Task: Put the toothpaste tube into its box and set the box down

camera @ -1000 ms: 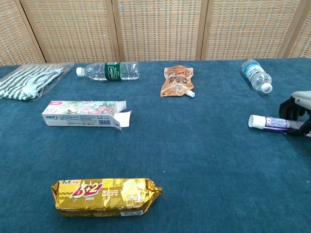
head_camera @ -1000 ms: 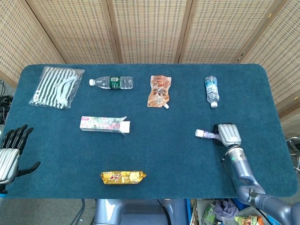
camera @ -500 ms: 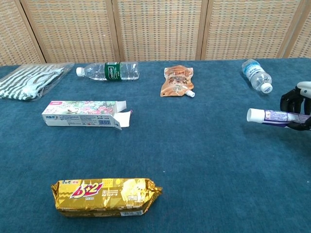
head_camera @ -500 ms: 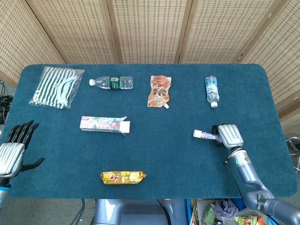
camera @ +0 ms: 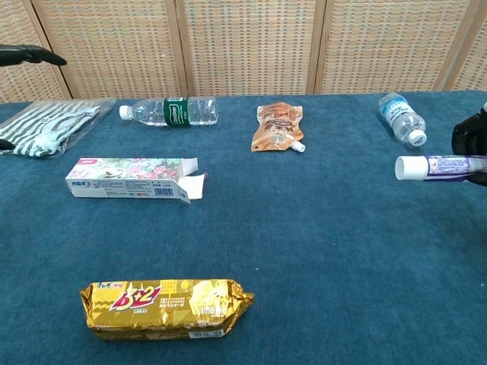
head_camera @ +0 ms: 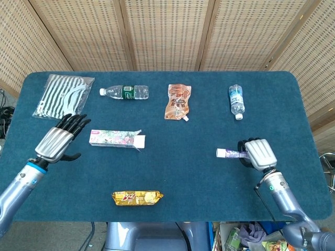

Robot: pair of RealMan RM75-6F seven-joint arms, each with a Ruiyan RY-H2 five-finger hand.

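Observation:
The toothpaste tube, white cap pointing left, is held by my right hand above the table at the right. Its floral box lies on the blue table at centre left, its flap open at the right end. My left hand hovers just left of the box with fingers spread and nothing in it; in the chest view only a fingertip shows at the top left.
A striped pouch, a green-label bottle, an orange spout pouch and a small water bottle lie along the far side. A gold biscuit pack lies near the front edge.
My right hand has lifted the tube off the table. My left hand has swung from the table's left edge toward the box's left end.

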